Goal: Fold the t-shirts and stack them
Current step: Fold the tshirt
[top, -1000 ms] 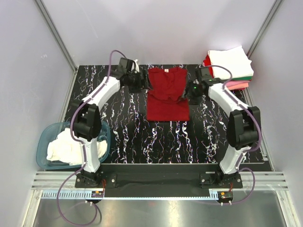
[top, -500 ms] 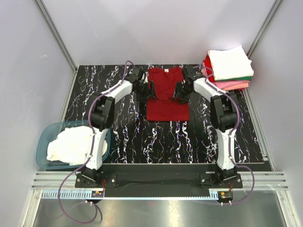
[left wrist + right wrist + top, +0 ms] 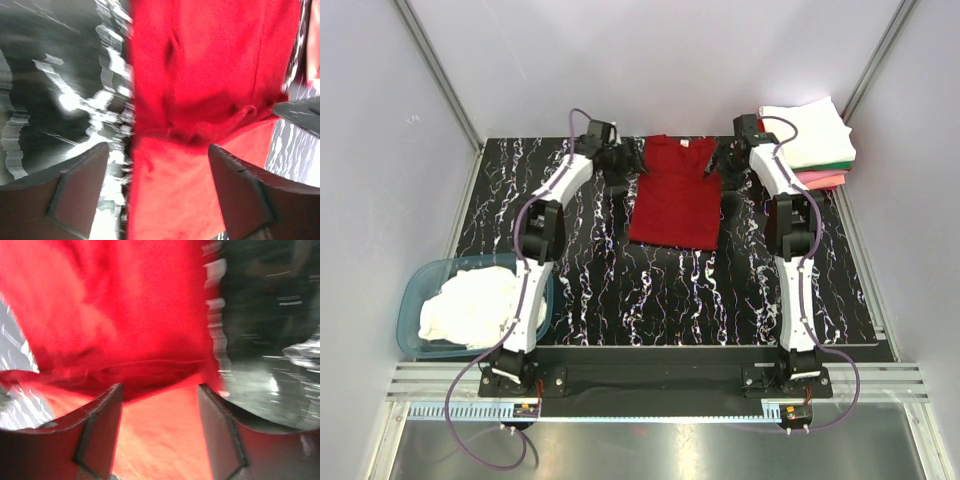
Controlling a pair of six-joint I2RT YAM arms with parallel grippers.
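Item 1: plain dark red cotton short-sleeved t-shirt [image 3: 672, 200]; laid flat at the far middle of the black, white-veined worktop [image 3: 620, 290]; collar towards the back wall, outline a narrow panel, wider at the near hem.

Item 2: left gripper [image 3: 623, 160], set just beside the upper left edge of the dark red t-shirt; in the left wrist view its 2 dark fingers [image 3: 75, 195] are held wide apart with creased red fabric showing between them; jaws released, nothing clamped.

Item 3: right gripper [image 3: 720, 160], set at the upper right edge of the same garment; fingers [image 3: 95, 435] likewise spread over blurred red cloth; jaws released; contact with the fabric cannot be told.

Item 4: stack of folded t-shirts [image 3: 810, 140] at the far right corner; white on top, green and pink layers below, red at the back.

Item 5: teal plastic tub [image 3: 410, 300] off the near left of the worktop; crumpled white fabric [image 3: 470, 305] heaped inside.
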